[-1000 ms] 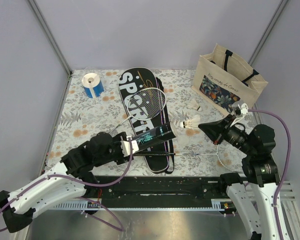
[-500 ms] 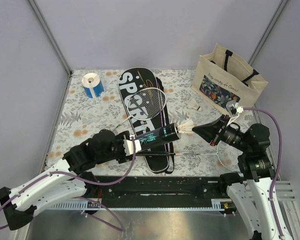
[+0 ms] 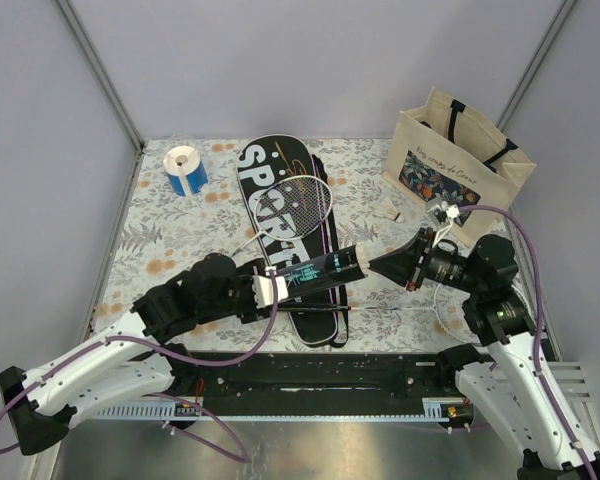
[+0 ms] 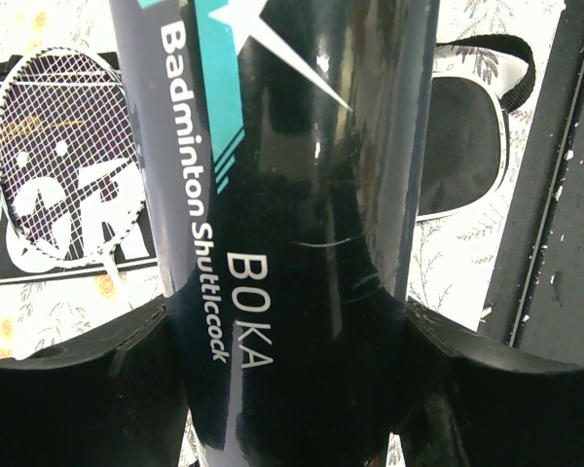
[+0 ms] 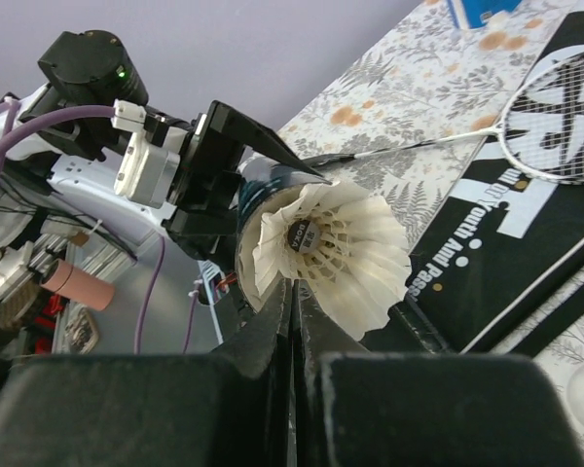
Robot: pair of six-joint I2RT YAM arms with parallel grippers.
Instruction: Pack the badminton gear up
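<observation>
My left gripper (image 3: 270,285) is shut on the long black tube with teal print (image 3: 320,268) and holds it tilted above the black SPORT case (image 3: 270,190). In the left wrist view the tube (image 4: 292,195) fills the space between my fingers (image 4: 68,389). My right gripper (image 3: 373,264) is shut on the feather rim of a white shuttlecock (image 5: 331,248), which sits in the tube's open mouth (image 5: 248,209). A white-framed racket (image 3: 305,205) lies on the case. Another shuttlecock (image 3: 391,212) lies by the tote bag.
The beige tote bag (image 3: 460,165) stands at the back right. The blue-and-white tape roll (image 3: 185,168) is at the back left. A thin racket shaft (image 3: 390,310) lies along the near edge, partly under my right arm.
My right gripper has carried the shuttlecock left, from just outside the tube's mouth into it. My left gripper has shifted the tube a little towards the right.
</observation>
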